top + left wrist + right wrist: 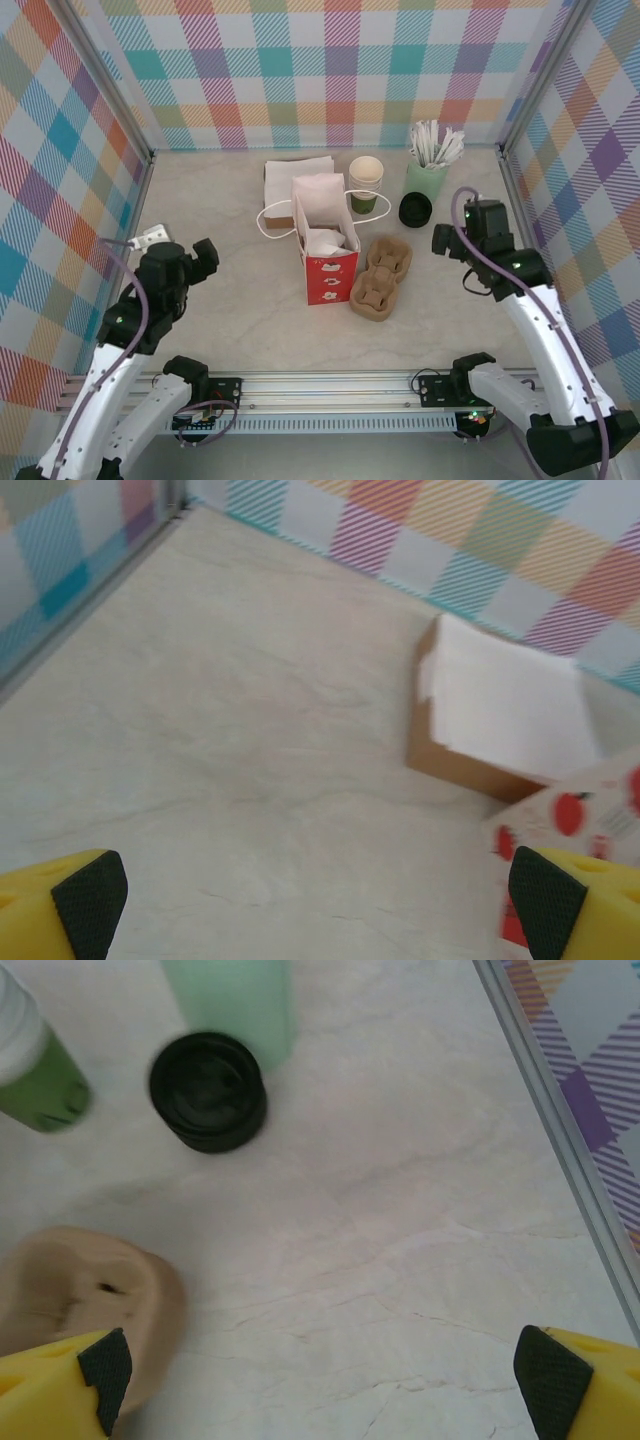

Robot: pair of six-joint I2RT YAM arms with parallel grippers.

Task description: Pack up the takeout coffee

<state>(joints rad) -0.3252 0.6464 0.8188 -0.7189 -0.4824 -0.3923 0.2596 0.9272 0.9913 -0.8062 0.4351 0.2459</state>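
Note:
A lidded green cup, the takeout coffee, is out of view. A stack of green cups [365,187] with a cream rim stands behind the white and red paper bag [326,240]; its side shows in the right wrist view as the green cups [38,1072]. Black lids [415,210] [208,1090] sit on the table to their right. My right gripper [449,240] [327,1378] hangs open just right of the lids, over bare table. My left gripper [203,258] [318,900] is open at the left, well away from the bag [575,830].
A pale green cup of white sticks [428,165] [230,1000] stands behind the lids. Brown pulp cup carriers [381,272] [85,1290] lie right of the bag. White napkins on a brown box [297,178] [505,705] sit at the back. Metal frame rails edge the table.

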